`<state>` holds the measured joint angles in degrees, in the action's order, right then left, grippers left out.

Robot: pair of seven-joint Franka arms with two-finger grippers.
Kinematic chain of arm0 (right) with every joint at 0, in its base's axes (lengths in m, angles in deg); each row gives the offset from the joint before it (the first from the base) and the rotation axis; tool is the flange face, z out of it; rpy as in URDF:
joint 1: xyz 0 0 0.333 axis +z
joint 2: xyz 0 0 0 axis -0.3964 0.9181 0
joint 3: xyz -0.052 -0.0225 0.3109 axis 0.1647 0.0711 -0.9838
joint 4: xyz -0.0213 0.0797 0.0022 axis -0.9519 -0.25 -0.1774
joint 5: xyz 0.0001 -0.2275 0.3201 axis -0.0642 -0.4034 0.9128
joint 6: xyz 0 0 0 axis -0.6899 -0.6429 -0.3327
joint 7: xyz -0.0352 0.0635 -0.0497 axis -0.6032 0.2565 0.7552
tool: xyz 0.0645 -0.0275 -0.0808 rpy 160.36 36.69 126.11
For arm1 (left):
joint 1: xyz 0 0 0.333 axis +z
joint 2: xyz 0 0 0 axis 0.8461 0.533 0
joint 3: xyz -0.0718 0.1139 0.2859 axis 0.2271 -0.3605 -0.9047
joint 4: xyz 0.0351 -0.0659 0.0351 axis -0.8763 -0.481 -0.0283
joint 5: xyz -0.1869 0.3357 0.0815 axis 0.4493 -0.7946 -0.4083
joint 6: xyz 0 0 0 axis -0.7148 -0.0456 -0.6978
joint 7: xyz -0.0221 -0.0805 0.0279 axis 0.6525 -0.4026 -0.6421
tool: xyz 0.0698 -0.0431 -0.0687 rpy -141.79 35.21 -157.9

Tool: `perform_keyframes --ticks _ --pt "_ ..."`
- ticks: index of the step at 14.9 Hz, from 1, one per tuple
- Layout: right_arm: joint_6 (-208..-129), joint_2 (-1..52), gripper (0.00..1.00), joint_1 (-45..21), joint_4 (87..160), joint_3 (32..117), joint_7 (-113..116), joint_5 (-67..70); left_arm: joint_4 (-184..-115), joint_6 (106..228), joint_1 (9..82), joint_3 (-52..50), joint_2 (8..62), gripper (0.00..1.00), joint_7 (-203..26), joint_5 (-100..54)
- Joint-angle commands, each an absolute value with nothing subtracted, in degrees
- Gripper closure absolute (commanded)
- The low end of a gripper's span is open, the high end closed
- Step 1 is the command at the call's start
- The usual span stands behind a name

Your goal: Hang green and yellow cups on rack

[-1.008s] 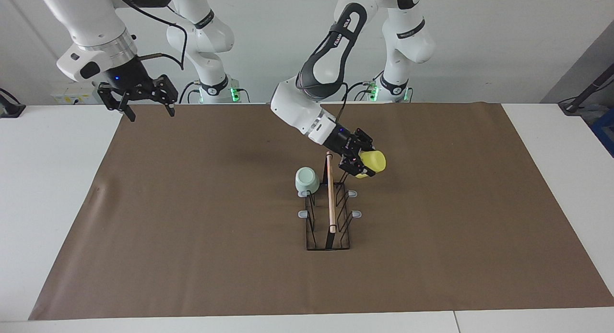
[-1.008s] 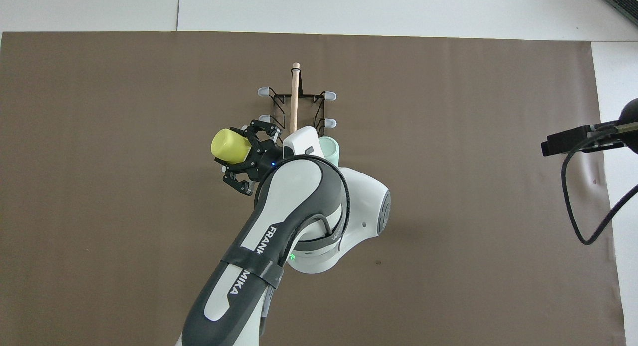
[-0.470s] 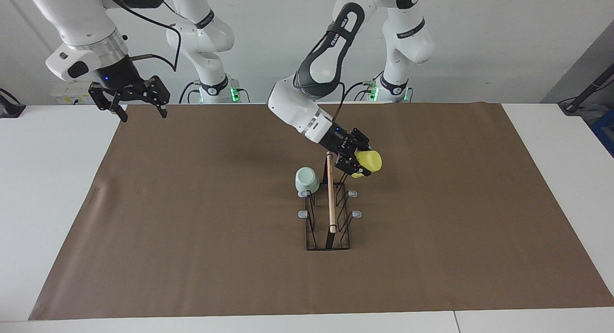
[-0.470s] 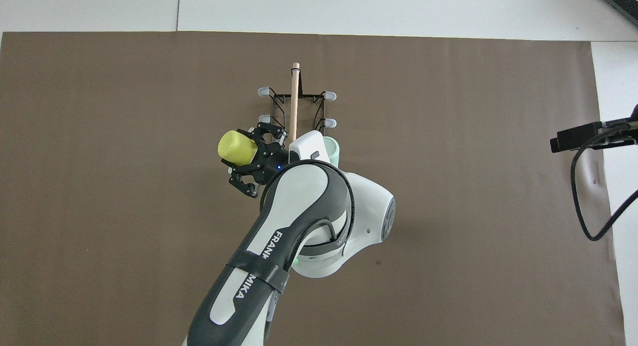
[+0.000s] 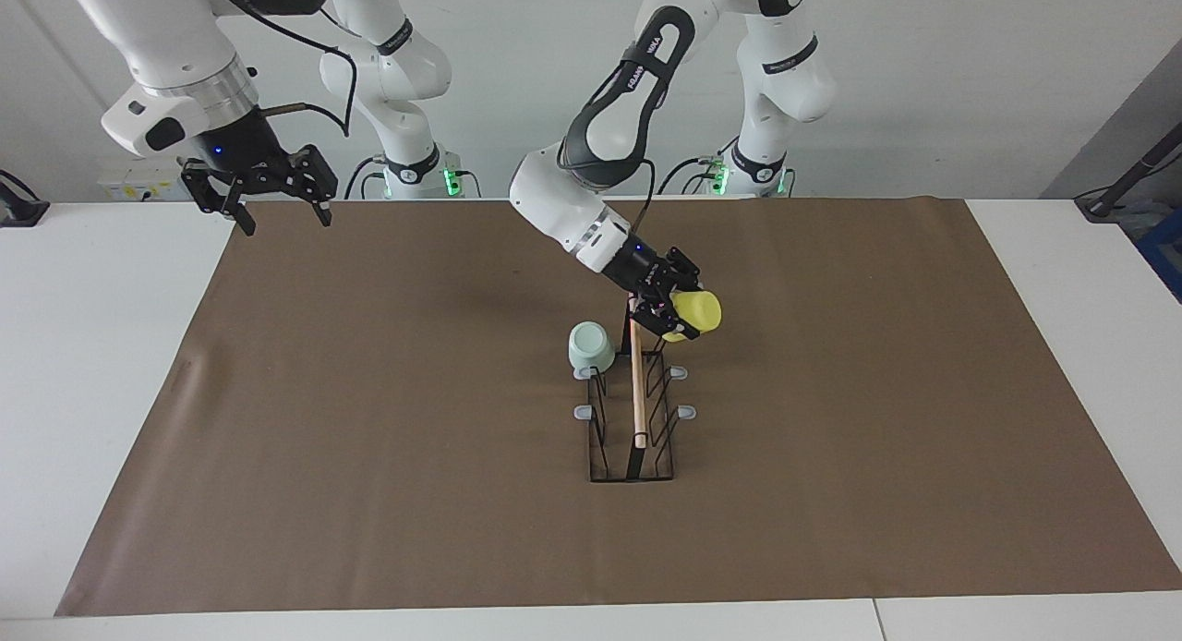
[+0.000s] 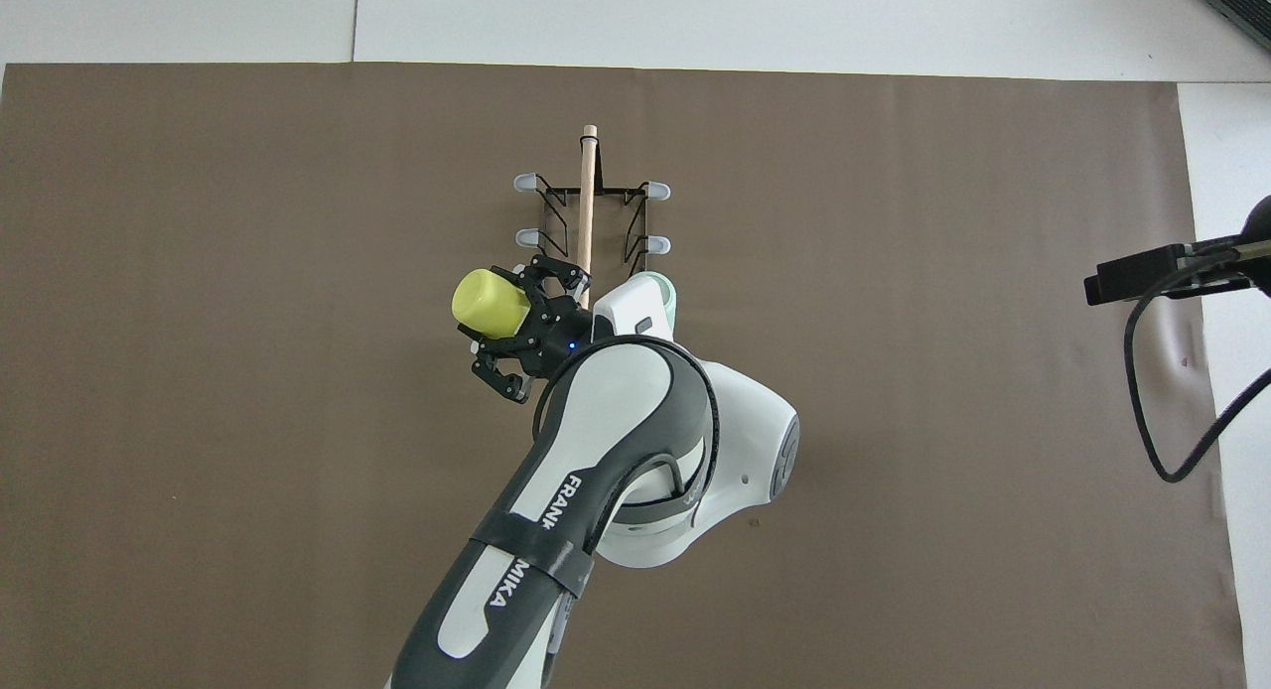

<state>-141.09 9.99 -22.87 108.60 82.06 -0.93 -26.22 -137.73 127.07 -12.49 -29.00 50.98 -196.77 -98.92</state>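
While the yellow cup (image 5: 694, 310) sits clamped in my left gripper (image 5: 672, 310), it's tipped over on its side, closed bottom pointing out toward the left arm's end of the table and its mouth turned in toward the rack (image 5: 633, 410). It hangs in the air right at the rack's end nearest the robots, on the side where the prongs face the left arm's end, just beside the wooden rod (image 5: 636, 373) that runs along the top. I honestly can't tell if the cup is touching a prong or just hovering next to it. From overhead the cup (image 6: 491, 301) shows just beside the rod (image 6: 587, 207), with my left gripper (image 6: 526, 317) between it and the wrist.

The green cup (image 5: 590, 345) is on the rack's other side, mouth down on the prong nearest the robots, and nothing is touching it. In the overhead view only a sliver of it (image 6: 671, 294) peeks out past my left arm's wrist. The remaining grey-tipped prongs farther from the robots are bare.

The rack stands on the brown mat (image 5: 369, 438) about mid-table.

My right gripper (image 5: 282, 214) waits up high over the mat's corner at the right arm's end, fingers spread wide, holding nothing.
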Motion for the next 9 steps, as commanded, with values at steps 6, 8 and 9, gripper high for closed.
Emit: perform_keyframes --ticks 6,8,9 --pt "-141.88 8.84 0.00 -22.21 110.06 82.47 -2.09 -27.99 -139.51 128.95 -13.93 -29.83 50.62 0.57 -199.97 -97.83" --pt "-141.88 8.84 0.00 -22.56 110.06 82.47 -2.00 -27.91 -139.34 128.95 -14.36 -29.83 50.62 0.00 -200.06 -97.83" --pt "-141.88 8.93 0.00 -22.65 110.06 82.47 -2.00 -27.90 -139.33 128.86 -14.37 -29.91 50.53 0.00 -200.06 -97.83"
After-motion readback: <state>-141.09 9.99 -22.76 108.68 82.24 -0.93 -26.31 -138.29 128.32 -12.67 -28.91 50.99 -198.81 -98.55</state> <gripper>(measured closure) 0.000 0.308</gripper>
